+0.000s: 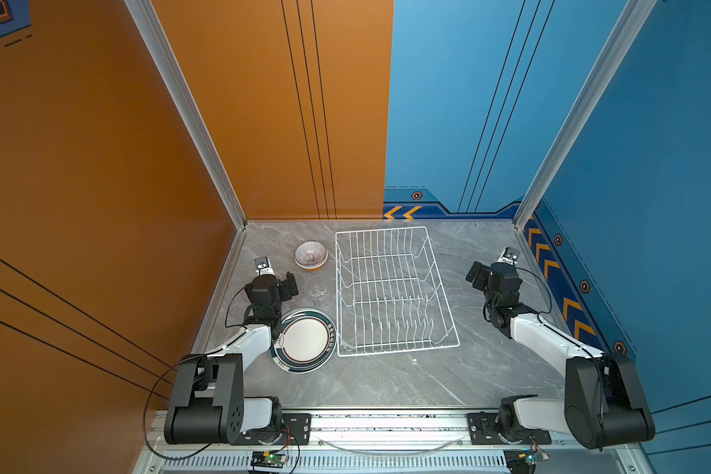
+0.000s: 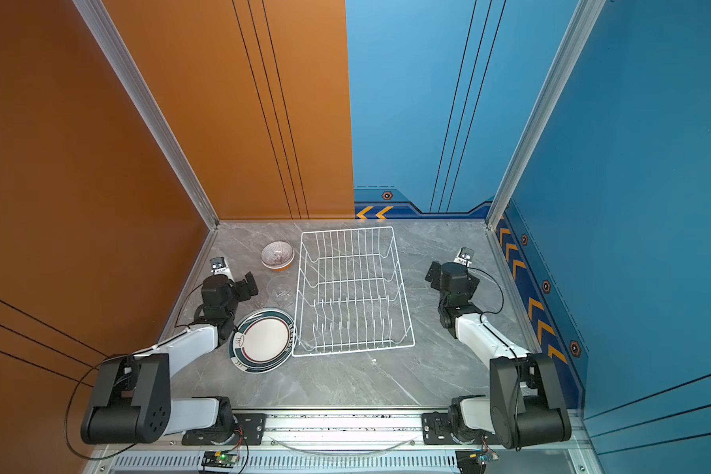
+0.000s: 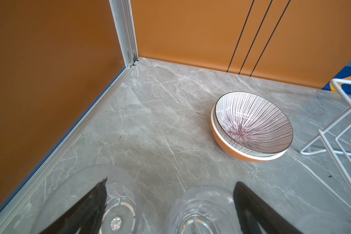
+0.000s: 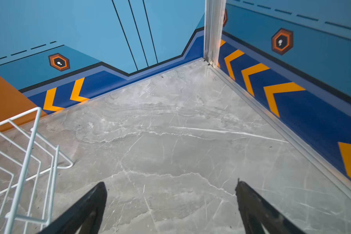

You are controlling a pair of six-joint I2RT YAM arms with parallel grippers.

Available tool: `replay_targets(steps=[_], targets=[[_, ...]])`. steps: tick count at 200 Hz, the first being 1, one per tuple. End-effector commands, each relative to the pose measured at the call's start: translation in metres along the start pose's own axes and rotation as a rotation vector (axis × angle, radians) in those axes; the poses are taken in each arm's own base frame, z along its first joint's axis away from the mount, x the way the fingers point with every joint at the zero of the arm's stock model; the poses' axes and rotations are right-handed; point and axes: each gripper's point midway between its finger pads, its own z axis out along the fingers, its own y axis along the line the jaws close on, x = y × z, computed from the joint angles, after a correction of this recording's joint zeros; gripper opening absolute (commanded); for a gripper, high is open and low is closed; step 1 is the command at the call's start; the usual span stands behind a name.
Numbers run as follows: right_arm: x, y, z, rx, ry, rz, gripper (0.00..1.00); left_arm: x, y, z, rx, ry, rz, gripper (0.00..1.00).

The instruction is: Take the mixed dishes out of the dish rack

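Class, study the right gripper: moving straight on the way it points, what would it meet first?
The way looks free: bare table ahead of the right gripper, rack off to the side. First contact would probably be the table or the corner post; depth is unclear.

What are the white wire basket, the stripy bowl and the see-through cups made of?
White wire dish rack: probably coated metal, thin glossy rods. White striped bowl: likely glazed ceramic, shiny highlights. Clear cups: seemingly glass, tabletop shows through.
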Motion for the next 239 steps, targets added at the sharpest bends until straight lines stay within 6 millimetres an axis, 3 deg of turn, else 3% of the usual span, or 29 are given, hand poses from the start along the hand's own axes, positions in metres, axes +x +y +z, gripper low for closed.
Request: replay_targets(steps=[1, 15, 43, 85, 129, 192, 239], targets=[[-0.004, -0.016, -0.003, 0.083, -0.056, -0.04, 1.0, -0.002, -0.004, -0.011, 0.041, -0.033, 0.015, 0.98], [0.002, -0.02, -0.002, 0.097, -0.062, -0.05, 1.0, 0.01, -0.008, -0.014, 0.036, -0.025, 0.07, 0.98], [0.003, -0.02, 0.002, 0.102, -0.078, -0.062, 1.0, 0.03, -0.013, 0.001, 0.046, 0.037, 0.095, 0.98], [0.001, -0.01, 0.004, 0.063, -0.085, -0.125, 1.0, 0.033, -0.01, 0.017, 0.044, 0.017, 0.097, 0.98], [0.002, -0.024, -0.002, 0.096, -0.103, -0.151, 1.0, 0.033, -0.01, 0.013, 0.053, 0.002, 0.091, 0.98], [0.033, -0.044, -0.002, 0.176, -0.102, -0.18, 1.0, 0.036, -0.017, 0.015, 0.089, 0.009, 0.108, 0.98], [0.036, -0.033, 0.003, 0.143, -0.069, -0.223, 1.0, 0.043, -0.026, 0.017, 0.15, -0.008, 0.122, 0.98]])
